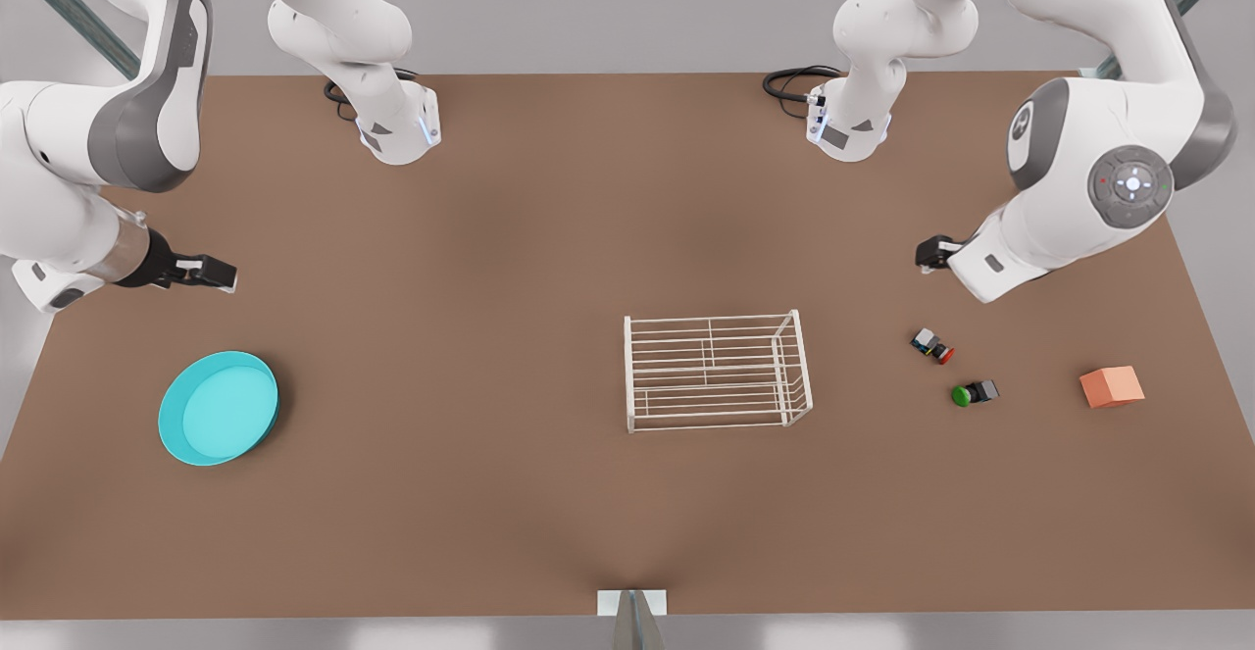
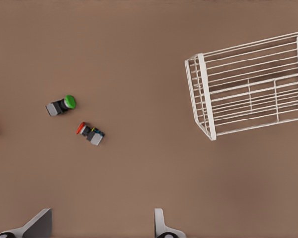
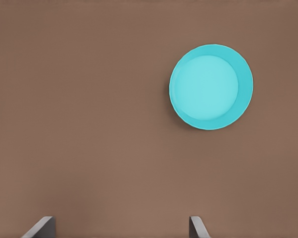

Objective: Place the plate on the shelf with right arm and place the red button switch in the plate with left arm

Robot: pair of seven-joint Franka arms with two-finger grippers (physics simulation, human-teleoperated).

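The plate lies flat on the table at the front view's left, well apart from the shelf. It looks stiff and smooth, so best pinched at the raised rim. The right gripper hovers near it, fingers spread. The left gripper, also spread, hangs above the red switch (tiny, lying on its side), its fingertips largely hidden behind the arm.

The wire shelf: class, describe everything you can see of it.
The shelf is a small, low rectangular rack of thin white wire bars, see-through on its top and sides. It stands upright and empty on the brown table, near the middle. Nothing touches it; the plate and the red button switch lie apart on opposite sides.
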